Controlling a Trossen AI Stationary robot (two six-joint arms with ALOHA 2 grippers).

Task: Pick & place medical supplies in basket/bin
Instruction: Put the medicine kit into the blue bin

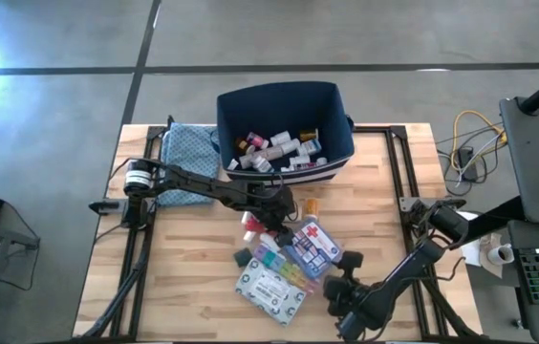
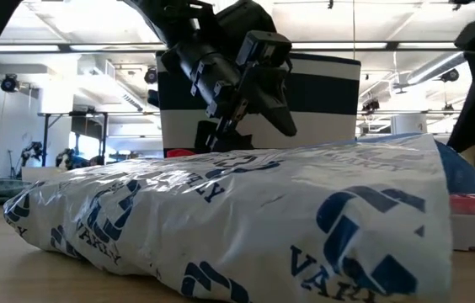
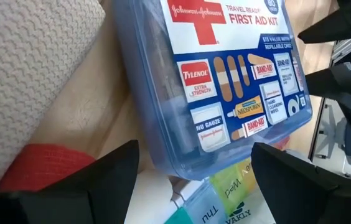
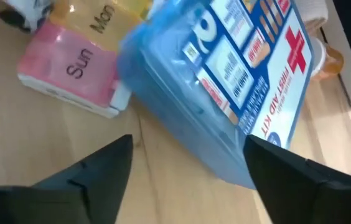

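Nearest us lay the grey-white flat packet [image 2: 237, 220], by the table's [image 1: 183, 277] front edge. We held the left gripper [image 1: 284, 212], fingers spread and empty, over the first-aid pouch [image 1: 315, 245] mid-table for pickup; the right gripper [image 1: 343, 291], also open, faced it, and the bin [image 1: 284, 107] stood at the back edge

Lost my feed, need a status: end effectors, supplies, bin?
Left end effector open, over the first aid kit. Right end effector open, near kit's other side. Bin partly filled; packet and pill organiser crowd the kit.
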